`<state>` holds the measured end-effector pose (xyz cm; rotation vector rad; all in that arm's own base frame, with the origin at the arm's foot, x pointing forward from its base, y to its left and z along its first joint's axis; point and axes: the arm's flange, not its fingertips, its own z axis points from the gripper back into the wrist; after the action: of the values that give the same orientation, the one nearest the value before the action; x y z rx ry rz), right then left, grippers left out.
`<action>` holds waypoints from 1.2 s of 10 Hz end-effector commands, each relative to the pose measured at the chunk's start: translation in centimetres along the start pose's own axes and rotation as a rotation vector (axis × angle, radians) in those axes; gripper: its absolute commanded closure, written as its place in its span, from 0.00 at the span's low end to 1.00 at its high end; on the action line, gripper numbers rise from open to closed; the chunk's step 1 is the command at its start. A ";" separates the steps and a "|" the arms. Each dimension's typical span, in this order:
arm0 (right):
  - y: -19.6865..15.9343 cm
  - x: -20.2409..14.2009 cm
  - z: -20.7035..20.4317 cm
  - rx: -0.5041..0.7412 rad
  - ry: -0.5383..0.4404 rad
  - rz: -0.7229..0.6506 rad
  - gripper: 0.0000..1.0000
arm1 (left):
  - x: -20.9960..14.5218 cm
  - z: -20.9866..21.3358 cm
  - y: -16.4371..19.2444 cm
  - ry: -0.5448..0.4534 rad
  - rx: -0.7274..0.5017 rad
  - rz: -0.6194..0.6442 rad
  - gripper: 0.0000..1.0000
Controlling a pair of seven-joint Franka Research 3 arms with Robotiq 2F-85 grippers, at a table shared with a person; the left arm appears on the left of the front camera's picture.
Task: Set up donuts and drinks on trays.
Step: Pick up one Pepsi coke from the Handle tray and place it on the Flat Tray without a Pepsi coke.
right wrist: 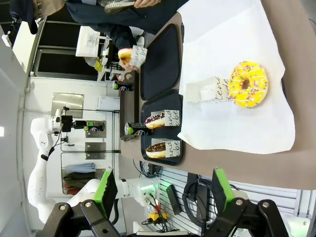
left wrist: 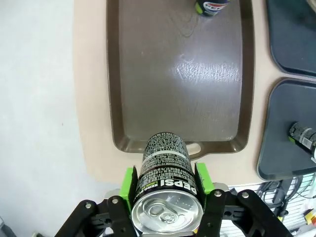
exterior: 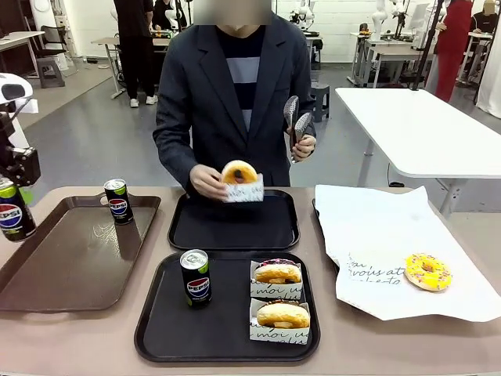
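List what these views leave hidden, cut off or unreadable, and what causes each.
Front view: the held Pepsi can is cut by the left edge.
Left wrist view: the upper Pepsi can on the brown tray is cut by the top edge; the side Pepsi can on the black tray by the right edge.
Front view: white paper hides whatever lies under it; sleeve script is too small to read fully.

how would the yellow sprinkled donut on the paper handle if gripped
Probably soft: the yellow sprinkled donut lies bare, unsleeved, so its icing may smear or squash. The thin white paper beneath likely slides or lifts with it.
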<state>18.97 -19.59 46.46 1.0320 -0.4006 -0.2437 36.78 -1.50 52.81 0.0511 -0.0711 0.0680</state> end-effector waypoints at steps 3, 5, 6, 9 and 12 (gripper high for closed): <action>-0.1 0.1 0.0 0.020 -0.007 0.017 0.00 | 0.5 0.3 -0.5 -0.005 0.000 -0.019 1.00; -0.1 0.1 0.0 0.020 -0.007 0.017 0.00 | 0.5 0.3 -0.5 -0.005 0.000 -0.019 1.00; -0.1 0.1 0.0 0.020 -0.007 0.017 0.00 | 0.5 0.3 -0.5 -0.005 0.000 -0.019 1.00; -0.1 0.1 0.0 0.020 -0.007 0.017 0.00 | 1.0 0.9 -3.3 -0.114 -0.009 -0.110 0.42; -0.1 0.1 0.0 0.020 -0.007 0.017 0.00 | 3.2 2.7 -8.9 -0.176 -0.018 -0.202 0.42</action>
<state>18.96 -19.60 46.46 1.0320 -0.4009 -0.2435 38.69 -9.40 54.78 0.0595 -0.2244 -0.1243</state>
